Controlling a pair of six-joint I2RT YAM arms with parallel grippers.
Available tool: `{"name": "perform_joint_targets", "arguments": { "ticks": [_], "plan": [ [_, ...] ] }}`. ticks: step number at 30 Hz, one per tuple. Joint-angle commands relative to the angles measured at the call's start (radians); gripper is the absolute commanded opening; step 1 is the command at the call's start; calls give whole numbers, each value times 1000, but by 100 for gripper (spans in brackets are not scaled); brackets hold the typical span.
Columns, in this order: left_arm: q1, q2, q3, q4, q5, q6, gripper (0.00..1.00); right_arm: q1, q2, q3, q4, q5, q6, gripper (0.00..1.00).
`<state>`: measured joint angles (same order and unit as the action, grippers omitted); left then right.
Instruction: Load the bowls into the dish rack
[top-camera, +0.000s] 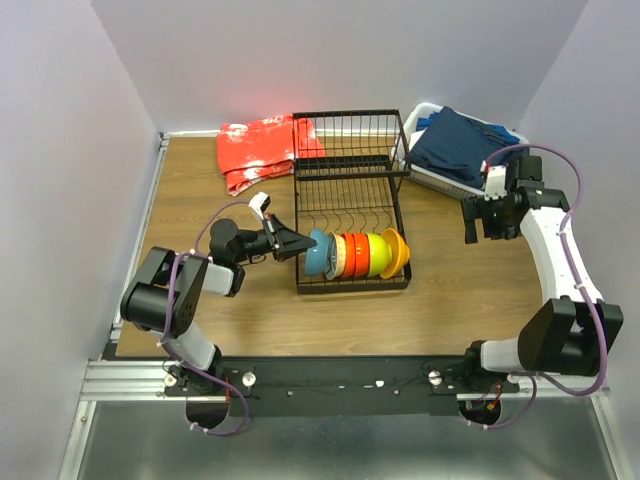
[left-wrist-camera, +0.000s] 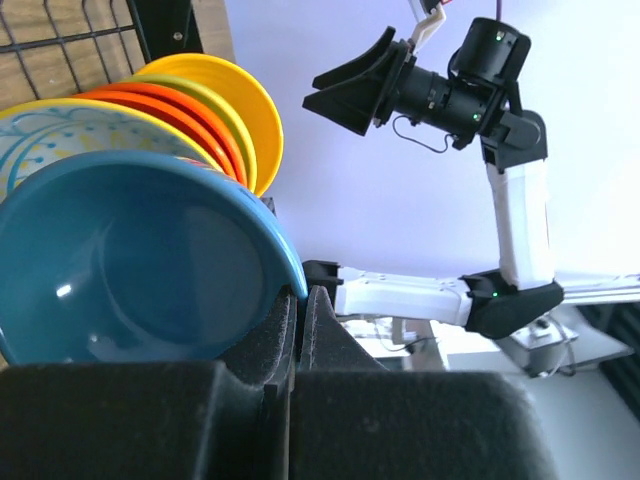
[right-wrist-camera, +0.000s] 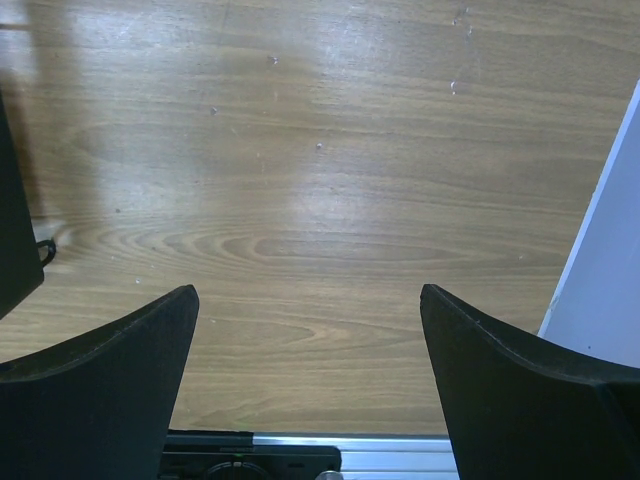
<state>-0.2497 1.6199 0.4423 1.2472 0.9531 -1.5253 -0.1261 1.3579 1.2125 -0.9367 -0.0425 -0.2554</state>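
Note:
The black wire dish rack (top-camera: 345, 195) stands mid-table. In its front slots a row of bowls stands on edge: a blue one (top-camera: 318, 250), a white patterned one (top-camera: 337, 257), red-orange (top-camera: 356, 254), lime green (top-camera: 377, 254) and yellow-orange (top-camera: 397, 252). My left gripper (top-camera: 303, 245) is shut on the rim of the blue bowl (left-wrist-camera: 140, 270) at the row's left end, with the rim pinched between the fingers (left-wrist-camera: 300, 300). The patterned bowl (left-wrist-camera: 60, 135) and yellow-orange bowl (left-wrist-camera: 245, 95) stand to the right of it. My right gripper (top-camera: 487, 222) hangs open over bare wood (right-wrist-camera: 310, 300), right of the rack.
A red cloth (top-camera: 262, 150) lies behind the rack on the left. A white basket (top-camera: 430, 178) with a blue cloth (top-camera: 455, 145) sits at the back right, touching the rack's raised tier. Walls close in on three sides.

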Motion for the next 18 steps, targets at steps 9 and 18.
{"name": "perform_joint_targets", "arguments": {
  "ticks": [9,18],
  "plan": [
    [12,172,9,436,-60,-159,0,-6,98,85,-30,36,-24,100],
    [7,180,50,437,-83,-200,0,-6,122,79,-36,36,-24,100]
  ]
}}
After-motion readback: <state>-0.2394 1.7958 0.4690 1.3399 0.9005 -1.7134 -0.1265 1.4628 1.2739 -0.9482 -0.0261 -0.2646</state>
